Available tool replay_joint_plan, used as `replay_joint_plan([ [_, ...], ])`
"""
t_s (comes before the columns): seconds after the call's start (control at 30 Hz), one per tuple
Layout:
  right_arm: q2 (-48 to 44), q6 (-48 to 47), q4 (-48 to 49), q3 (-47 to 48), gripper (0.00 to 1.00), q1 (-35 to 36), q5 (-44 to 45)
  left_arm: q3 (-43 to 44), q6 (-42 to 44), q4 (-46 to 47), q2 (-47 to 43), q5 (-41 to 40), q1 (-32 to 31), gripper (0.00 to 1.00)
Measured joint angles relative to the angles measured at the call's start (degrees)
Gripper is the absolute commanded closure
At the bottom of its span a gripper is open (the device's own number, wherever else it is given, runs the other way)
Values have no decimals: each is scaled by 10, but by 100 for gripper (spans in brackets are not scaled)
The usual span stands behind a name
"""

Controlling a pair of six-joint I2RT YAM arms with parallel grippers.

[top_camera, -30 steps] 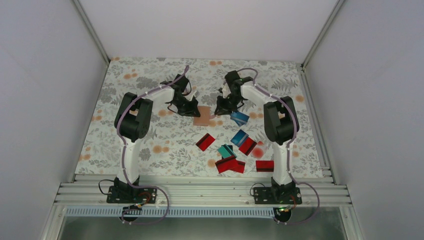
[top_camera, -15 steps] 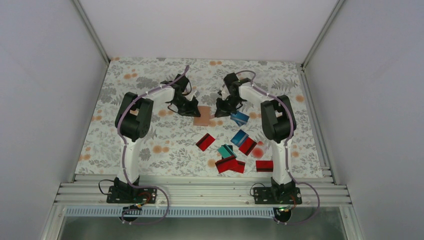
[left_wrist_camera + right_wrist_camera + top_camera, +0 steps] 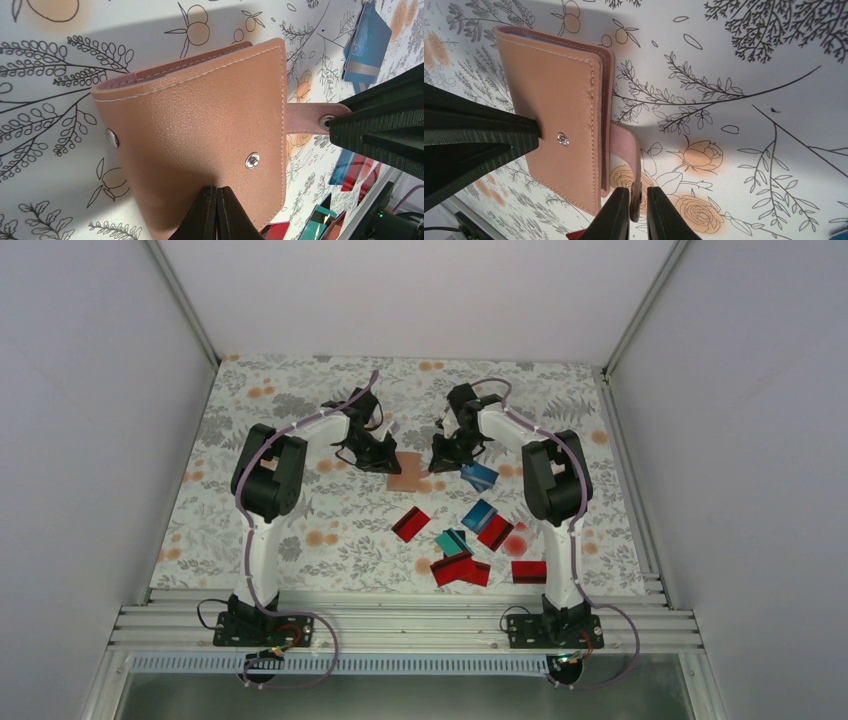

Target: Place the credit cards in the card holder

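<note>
The card holder (image 3: 405,474) lies closed on the floral counter (image 3: 300,410) in the upper middle of the top view, between the two arms. Its tan cover faces up, and the bare snap stud (image 3: 252,160) shows the clasp is undone. The left tool (image 3: 216,207) has its fingers together, pressing down on the holder's cover at the bottom of the left wrist view. The right tool (image 3: 634,206) is pinched on the loose end of the pink strap (image 3: 626,150), which sticks out from the holder toward the right of the top view. The step in hand looks like opening the holder. To do it well, the left tool should pin the body flat and firm while the right tool draws the strap up and over in an arc about the spine, so that it does not drag the holder sideways from under the other tool. The pull should be slow, since the strap is thin and could slip from the pinch. The credit cards lie apart on the counter below: a blue card (image 3: 480,476) just beside the right tool, and red, blue and teal ones (image 3: 460,570) scattered lower in the frame.
</note>
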Motion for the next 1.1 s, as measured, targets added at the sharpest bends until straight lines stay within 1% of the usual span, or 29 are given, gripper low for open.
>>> replay_joint_plan([
  [0.07,0,0,-2,0,92,0,2,1,0,-1,0,0,0,98],
  [0.17,0,0,-4,0,87,0,5,2,0,-2,1,0,0,98],
  [0.27,0,0,-4,0,85,0,7,3,0,-3,1,0,0,98],
  [0.37,0,0,-6,3,87,0,11,3,0,-3,2,0,0,98],
  [0.53,-2,1,-6,6,95,0,15,3,0,-3,2,1,0,98],
  [0.97,-2,0,-5,5,96,0,16,3,-1,-3,2,2,1,98],
  [1.1,-8,1,0,1,96,0,3,3,-1,-3,2,2,1,98],
])
